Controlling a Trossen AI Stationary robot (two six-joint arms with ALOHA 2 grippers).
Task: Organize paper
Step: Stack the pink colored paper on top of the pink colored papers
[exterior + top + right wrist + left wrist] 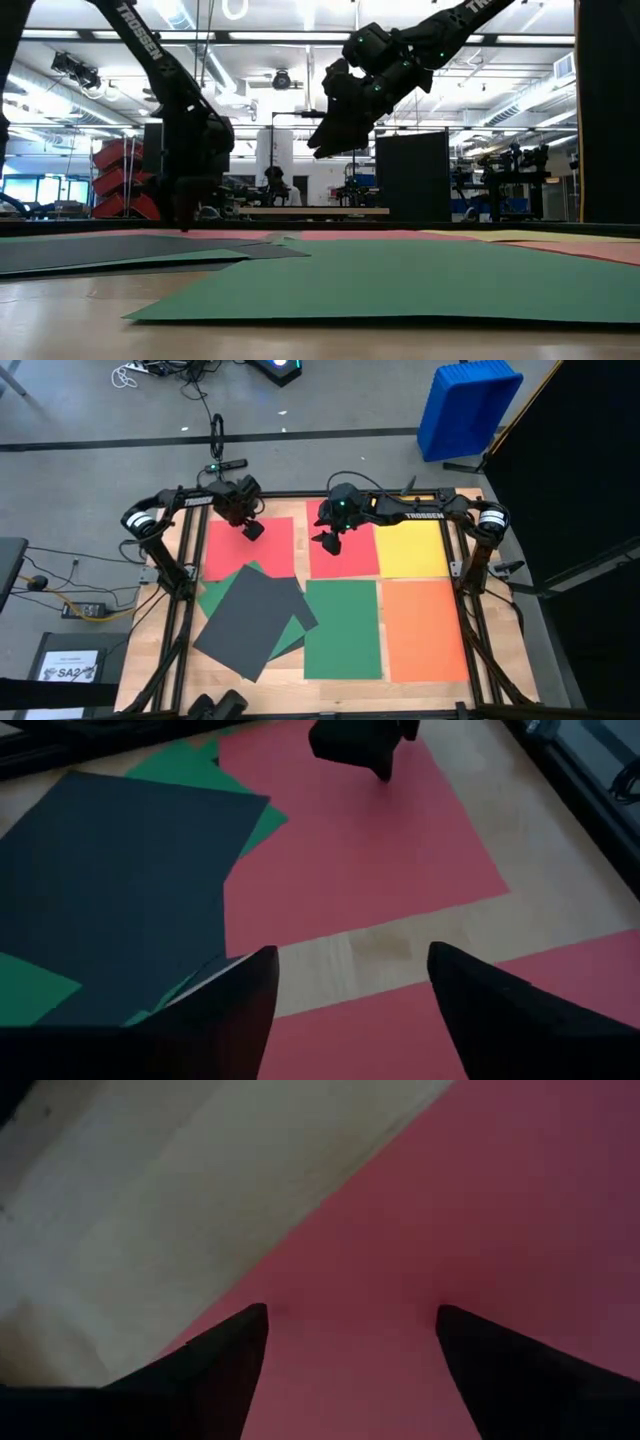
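- The paper [343, 628] lies flat across the wooden table [490, 660]: red, yellow, orange and green sheets squared to its edges, dark grey sheets [250, 622] skewed diagonally.
- Left gripper [252, 528], fingers spread, empty, tips low over the left red sheet [250, 555].
- Right gripper [328, 542], parted, empty, hangs raised over the second red sheet [343, 560].
- A workshop lies behind.

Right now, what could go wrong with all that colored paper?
The dark grey sheets lie crooked over a green sheet, so pulling one might drag the others. The left gripper sits low over the left red sheet, fingers open, and could crease it. The right gripper hangs higher.
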